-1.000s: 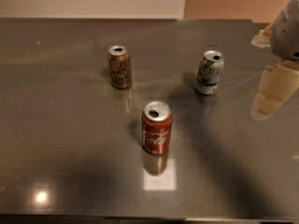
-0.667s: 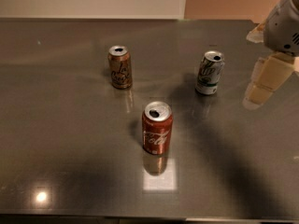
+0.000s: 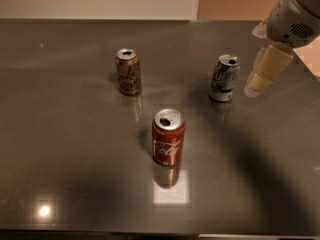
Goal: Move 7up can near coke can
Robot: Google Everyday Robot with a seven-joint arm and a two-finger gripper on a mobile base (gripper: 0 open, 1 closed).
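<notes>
A dark grey, glossy bench [image 3: 60,149] carries three upright soda cans, all well apart from one another. The white-silver 7up can [image 3: 223,78] with green lettering stands toward the right rear. The red coke can [image 3: 168,137] with white cursive script stands nearer the front, about mid-bench, with its reflection on the surface below it. A tan-gold can [image 3: 128,72] with dark script stands at the left rear. The robot's tool [image 3: 265,66], a white housing with tan padding, hangs at the upper right, just beside the 7up can's right side and apart from it.
</notes>
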